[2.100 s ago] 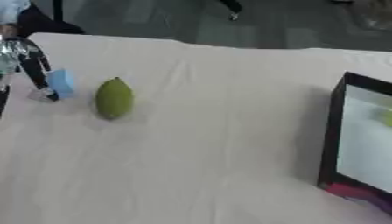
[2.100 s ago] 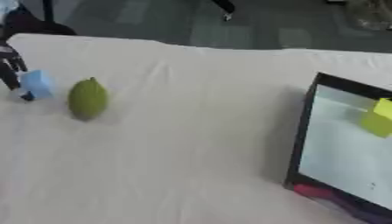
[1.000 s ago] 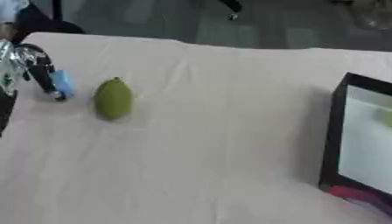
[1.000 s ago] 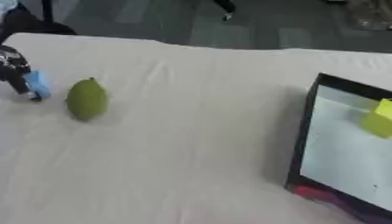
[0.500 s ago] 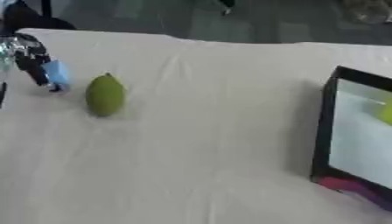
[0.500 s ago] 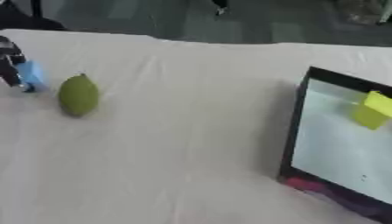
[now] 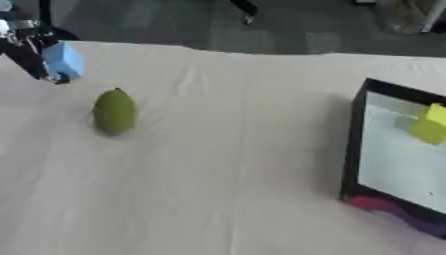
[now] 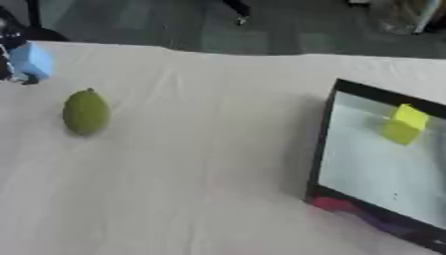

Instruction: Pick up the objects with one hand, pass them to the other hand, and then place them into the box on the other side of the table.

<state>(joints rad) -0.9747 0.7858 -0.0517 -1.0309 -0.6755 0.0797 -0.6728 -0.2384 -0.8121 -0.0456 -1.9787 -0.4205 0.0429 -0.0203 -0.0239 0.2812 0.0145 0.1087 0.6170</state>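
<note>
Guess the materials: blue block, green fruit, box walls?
Blue block, in the left hand: probably foam or matte plastic, flat colour, no glare. Green fruit: matte, even green skin; real or plastic, cannot tell. Box: thin black walls, pale smooth floor, likely plastic or coated board.

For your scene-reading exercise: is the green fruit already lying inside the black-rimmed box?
No: the green fruit lies on the white tablecloth at the left, well apart from the box, which holds only a yellow block.

Open cloth (image 7: 235,149) between fruit (image 7: 114,110), box (image 7: 355,144)
</note>
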